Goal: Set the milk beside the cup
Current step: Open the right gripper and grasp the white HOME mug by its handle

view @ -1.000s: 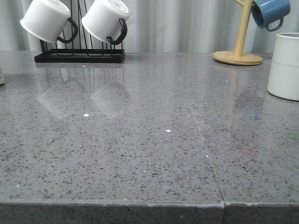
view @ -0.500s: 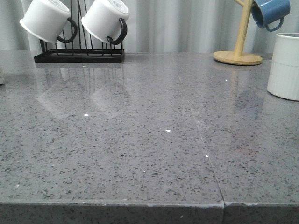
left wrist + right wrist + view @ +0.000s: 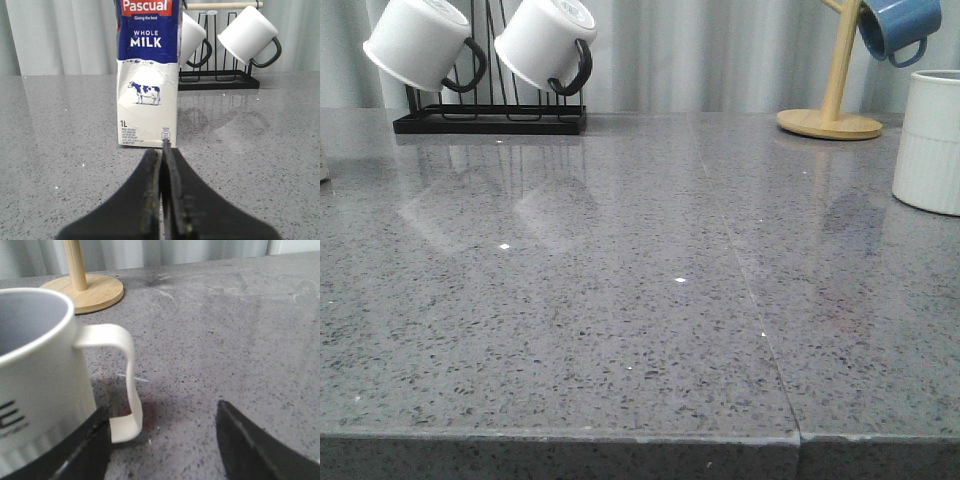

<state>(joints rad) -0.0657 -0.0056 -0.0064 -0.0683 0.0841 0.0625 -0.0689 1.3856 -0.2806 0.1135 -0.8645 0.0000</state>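
Your front view cuts the cup (image 3: 931, 142) off at its right edge. The left wrist view crops the milk (image 3: 147, 75) above its brand name, and the carton hides part of one white mug (image 3: 192, 37).

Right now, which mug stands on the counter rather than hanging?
The smooth white mug at the right edge, cream handle. The two white mugs hang on the black rack; the blue mug hangs on the wooden tree.

The milk (image 3: 147, 75) stands upright on the grey counter (image 3: 60, 150), a tall white carton with a dark blue top, "WHOLE MILK" lettering and a small cow picture (its top is cut off). The cup (image 3: 930, 140), white with smooth sides and cream handle, stands upright at the counter's right edge.
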